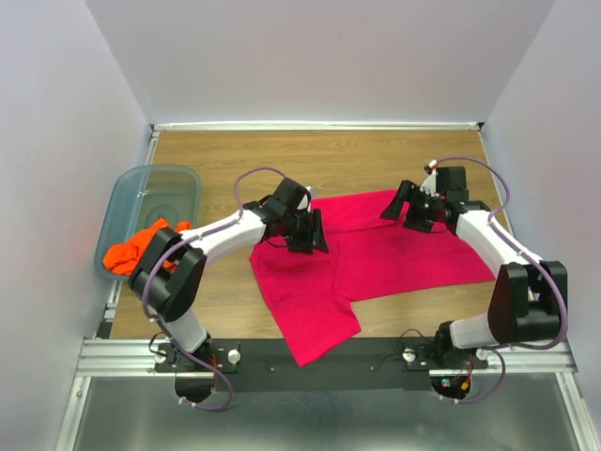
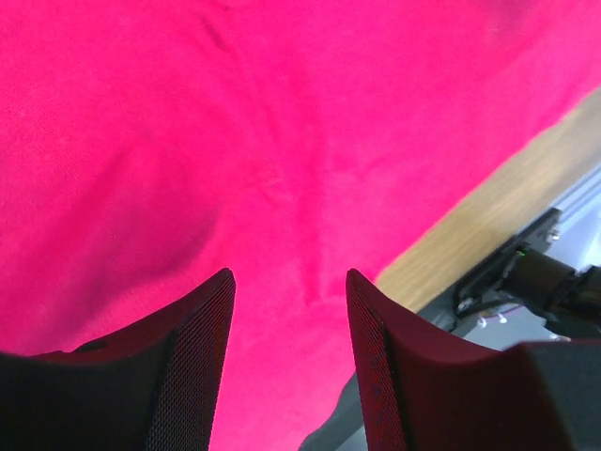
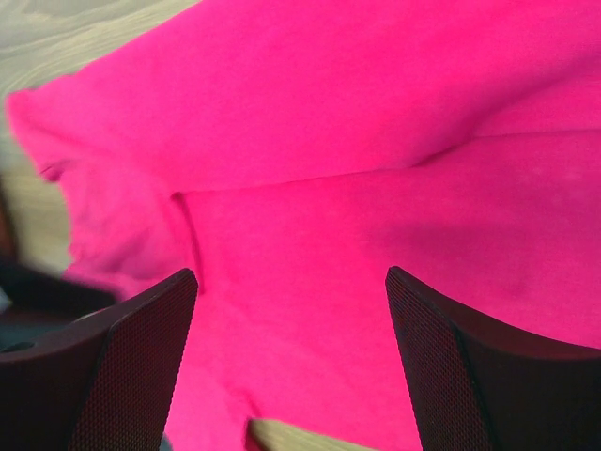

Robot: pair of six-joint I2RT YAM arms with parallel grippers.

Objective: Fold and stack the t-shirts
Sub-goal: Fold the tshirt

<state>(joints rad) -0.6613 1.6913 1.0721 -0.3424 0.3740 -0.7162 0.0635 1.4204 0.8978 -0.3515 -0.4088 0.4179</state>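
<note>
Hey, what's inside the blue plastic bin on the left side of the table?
An orange shirt is bunched at the bin's near end, spilling over the rim. The left arm's elbow covers part of it, so how far it hangs out cannot be seen.

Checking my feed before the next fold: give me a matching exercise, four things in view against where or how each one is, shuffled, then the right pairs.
Things:
1. pink t-shirt
2. orange t-shirt
3. blue-grey bin
4. left tool

Place or state:
A. bunched at the bin's near end
B. open, over pink cloth
C. spread across the middle of the table
D. at the table's left edge

Pairs: 1-C, 2-A, 3-D, 4-B
</note>
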